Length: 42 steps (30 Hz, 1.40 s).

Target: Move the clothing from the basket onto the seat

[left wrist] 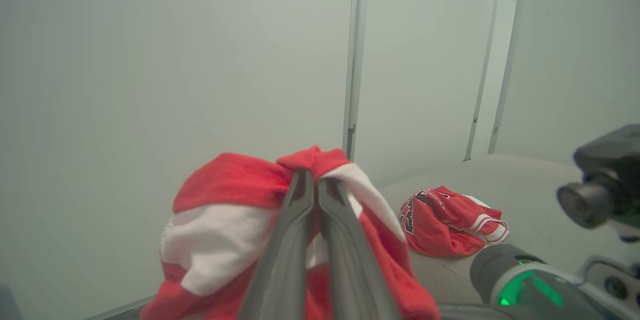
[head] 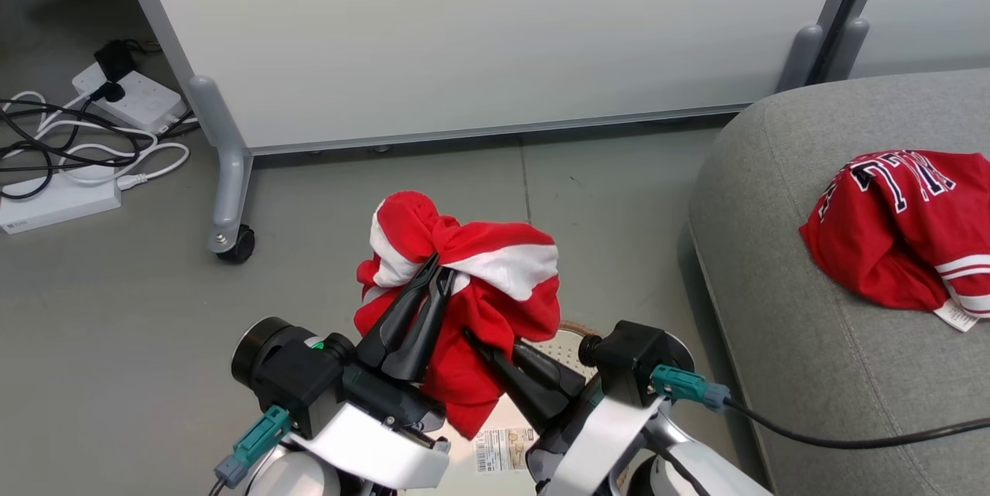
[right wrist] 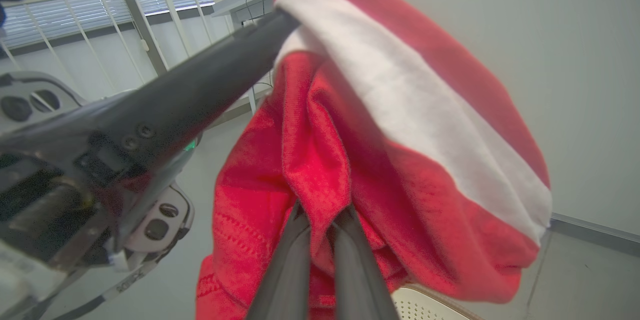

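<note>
Red soft-knit shorts (head: 495, 264) with white stripes hang bunched mid-frame, above the basket (head: 576, 324). They look light, limp and not slippery, so grab them at the gathered folds. The left gripper (head: 437, 268) is clenched on the top bunch and the right gripper (head: 473, 340) is pinched into a lower fold. The jersey (head: 905, 233) lies on the grey seat (head: 773, 287) at the right. Smooth grey floor (head: 116, 310), wheeled partition (head: 464, 32) behind, cables (head: 46, 140) upper left.

White forearms (head: 371, 453) bear black housings (head: 298, 380), teal plugs (head: 259, 440) and dark fingers (head: 402, 318).
</note>
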{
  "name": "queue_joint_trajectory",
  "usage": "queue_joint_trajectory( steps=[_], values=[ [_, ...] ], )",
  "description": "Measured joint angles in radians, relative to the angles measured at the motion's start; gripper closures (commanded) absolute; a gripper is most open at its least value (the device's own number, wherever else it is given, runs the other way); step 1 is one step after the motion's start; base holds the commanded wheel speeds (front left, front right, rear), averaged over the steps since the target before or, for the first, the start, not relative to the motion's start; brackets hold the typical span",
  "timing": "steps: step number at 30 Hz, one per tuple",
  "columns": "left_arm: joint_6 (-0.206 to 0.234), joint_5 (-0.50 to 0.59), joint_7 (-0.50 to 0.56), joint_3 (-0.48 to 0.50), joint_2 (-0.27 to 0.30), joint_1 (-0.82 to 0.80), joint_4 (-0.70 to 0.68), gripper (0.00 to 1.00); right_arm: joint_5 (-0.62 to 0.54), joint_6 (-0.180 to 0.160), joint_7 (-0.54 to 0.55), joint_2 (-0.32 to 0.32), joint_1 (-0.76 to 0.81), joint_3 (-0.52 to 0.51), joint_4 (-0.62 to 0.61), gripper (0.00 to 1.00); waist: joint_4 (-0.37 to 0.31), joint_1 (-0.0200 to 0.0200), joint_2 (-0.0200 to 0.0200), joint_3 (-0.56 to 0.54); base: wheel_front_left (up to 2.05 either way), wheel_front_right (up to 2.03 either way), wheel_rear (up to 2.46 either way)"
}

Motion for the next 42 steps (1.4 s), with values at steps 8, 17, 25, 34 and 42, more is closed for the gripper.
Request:
queue_joint_trajectory(
  steps=[8, 17, 25, 34, 42],
  values=[
    [0.007, 0.003, -0.005, -0.002, 0.006, -0.004, -0.008, 0.00, 0.019, 0.000, -0.067, 0.000, -0.023, -0.058, 0.046, 1.00, -0.007, 0.0000, 0.0000, -0.002, 0.00, 0.00, 0.00],
    [-0.024, 0.045, 0.044, -0.097, 0.062, -0.003, -0.025, 0.00, 0.021, 0.000, -0.135, 0.000, -0.098, -0.204, 0.194, 1.00, -0.050, 0.0000, 0.0000, 0.022, 0.00, 0.00, 0.00],
    [-0.046, 0.054, 0.096, -0.180, 0.128, 0.004, -0.012, 0.00, 0.027, 0.000, -0.175, 0.000, -0.134, -0.245, 0.289, 1.00, -0.133, 0.0000, 0.0000, 0.062, 0.00, 0.00, 0.00],
    [-0.044, 0.056, 0.092, -0.180, 0.160, -0.003, -0.009, 0.00, 0.043, 0.000, -0.197, 0.000, -0.154, -0.252, 0.302, 1.00, -0.237, 0.0000, 0.0000, 0.102, 0.00, 0.00, 0.00],
    [-0.040, 0.059, 0.119, -0.186, 0.194, -0.011, -0.032, 0.00, 0.065, 0.000, -0.206, 0.000, -0.158, -0.261, 0.293, 1.00, -0.369, 0.0000, 0.0000, 0.142, 0.00, 0.00, 0.00]
  ],
)
